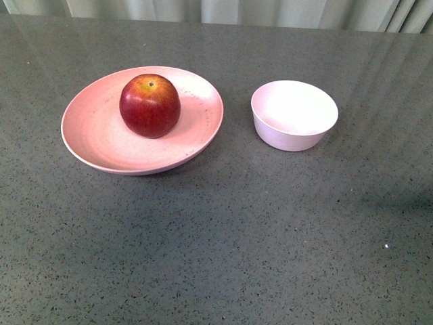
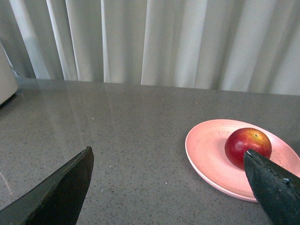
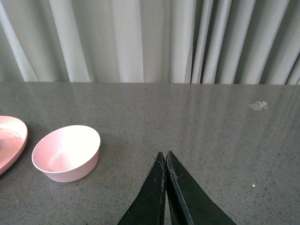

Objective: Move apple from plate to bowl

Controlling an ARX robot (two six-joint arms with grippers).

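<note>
The deep red apple point(image 1: 149, 105) sits on the wide pale pink plate point(image 1: 95, 139) at the left of the grey table. The small deep pale pink bowl point(image 1: 294, 115) stands empty to the right of the plate. Neither gripper shows in the front view. In the left wrist view my left gripper point(image 2: 168, 157) is open and empty, its jaws wide apart; the apple point(image 2: 247, 144) and plate point(image 2: 206, 150) lie ahead, near one fingertip point(image 2: 255, 164). In the right wrist view my right gripper point(image 3: 163, 157) is shut and empty, with the bowl point(image 3: 65, 152) off to one side.
The grey speckled table point(image 1: 223, 244) runs back to pale curtains point(image 2: 164, 42). A white object point(image 2: 5, 77) stands at the table's far edge in the left wrist view. A small pale smudge point(image 3: 258, 105) marks the table in the right wrist view.
</note>
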